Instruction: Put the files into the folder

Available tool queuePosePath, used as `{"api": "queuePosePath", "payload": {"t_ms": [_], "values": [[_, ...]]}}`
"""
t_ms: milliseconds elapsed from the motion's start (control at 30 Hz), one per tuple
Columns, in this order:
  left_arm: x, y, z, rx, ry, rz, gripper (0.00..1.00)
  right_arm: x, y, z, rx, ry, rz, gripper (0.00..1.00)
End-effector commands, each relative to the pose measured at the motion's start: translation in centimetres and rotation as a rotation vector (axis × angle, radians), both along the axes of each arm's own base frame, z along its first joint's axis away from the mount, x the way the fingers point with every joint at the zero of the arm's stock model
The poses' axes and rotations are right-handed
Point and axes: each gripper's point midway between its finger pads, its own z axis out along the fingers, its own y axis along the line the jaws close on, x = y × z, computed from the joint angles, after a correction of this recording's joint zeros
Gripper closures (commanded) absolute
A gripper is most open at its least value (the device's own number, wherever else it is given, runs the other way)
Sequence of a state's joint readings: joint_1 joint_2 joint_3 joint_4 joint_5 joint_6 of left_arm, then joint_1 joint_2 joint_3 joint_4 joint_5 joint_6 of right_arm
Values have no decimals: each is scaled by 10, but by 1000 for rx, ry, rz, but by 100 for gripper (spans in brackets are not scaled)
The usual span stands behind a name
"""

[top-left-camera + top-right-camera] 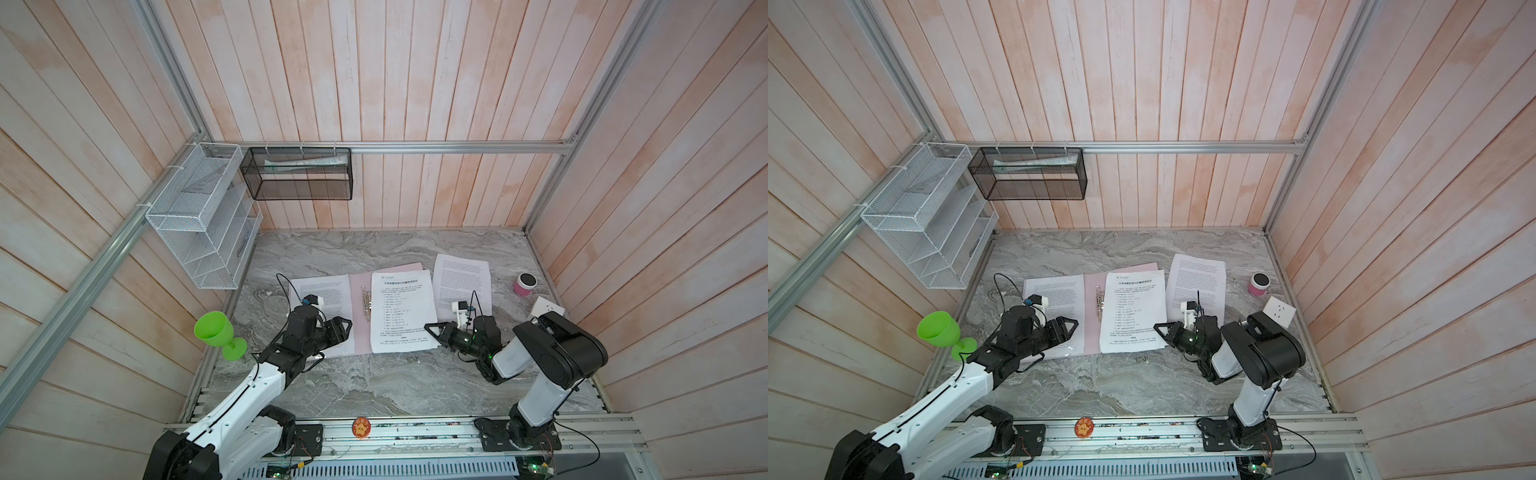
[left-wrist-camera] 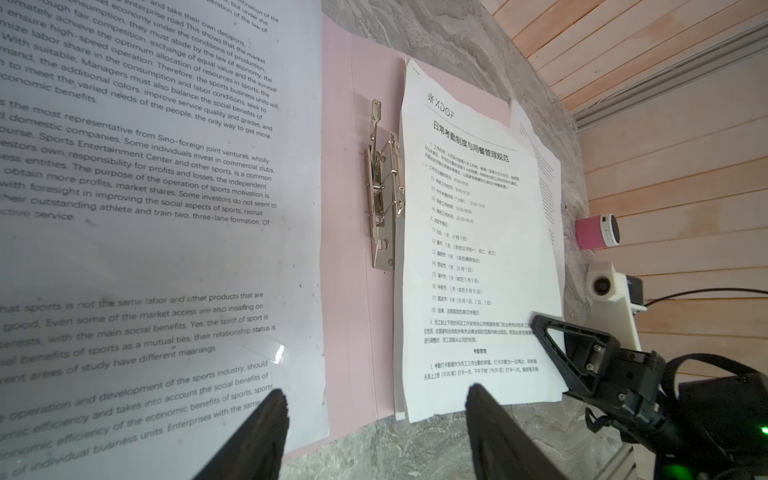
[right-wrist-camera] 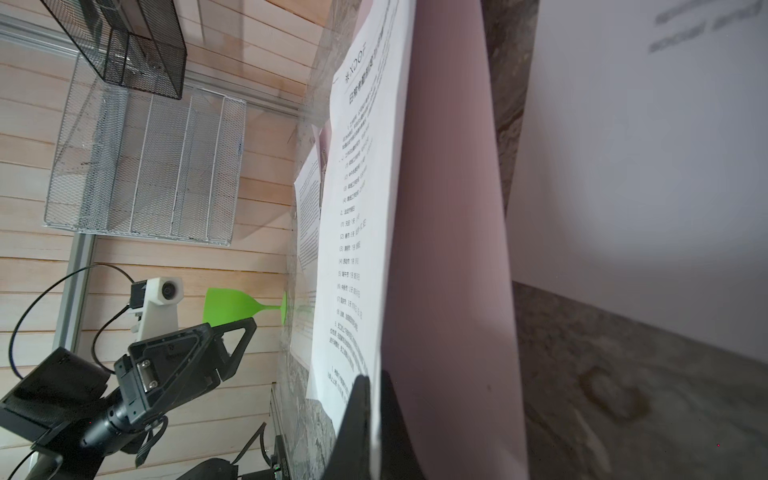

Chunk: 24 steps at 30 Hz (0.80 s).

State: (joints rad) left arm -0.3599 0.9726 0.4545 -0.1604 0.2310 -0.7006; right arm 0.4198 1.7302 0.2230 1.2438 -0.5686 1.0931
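**Open folder with files, seen from above and from both wrists.** The pale pink folder [image 1: 358, 332] lies open on the marble-patterned counter [image 1: 374, 386]. Its metal clip [image 1: 366, 303] sits just right of the spine.

You can read three groups of files against the folder:
- An English-text sheet [image 1: 324, 291] lies on the folder's left cover.
- The Chinese-text sheets [image 1: 401, 311] lie on its right cover, just beside the clip.
- A third sheet [image 1: 461, 278] lies on the bare counter just right of the folder.

Your left tool [image 2: 374, 403] stands at the folder's near edge, about over the spine. Its jaws are partly open and there is nothing between them. It does not touch the paper.

Your right tool [image 3: 372, 386] is at the folder's near right corner, with its jaws fully closed on the edge of the Chinese-text sheets. In the right wrist view that paper edge runs between the two fingers, and the pink cover shows just beside them.

A pink cylinder with a dark top [image 1: 524, 284] stands well right of the folder. A green goblet [image 1: 216, 332] stands well to its left.
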Motion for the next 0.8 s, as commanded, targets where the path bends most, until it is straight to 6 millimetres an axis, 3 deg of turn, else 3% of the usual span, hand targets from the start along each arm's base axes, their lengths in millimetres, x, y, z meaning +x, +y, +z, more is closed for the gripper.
{"api": "queuePosePath", "payload": {"t_ms": [0, 767], "values": [[2, 0, -1, -7, -8, -1, 30, -2, 2, -3, -18, -2, 38, 100], [4, -1, 1, -10, -4, 3, 31, -8, -9, -15, 38, 47, 40, 100]]}}
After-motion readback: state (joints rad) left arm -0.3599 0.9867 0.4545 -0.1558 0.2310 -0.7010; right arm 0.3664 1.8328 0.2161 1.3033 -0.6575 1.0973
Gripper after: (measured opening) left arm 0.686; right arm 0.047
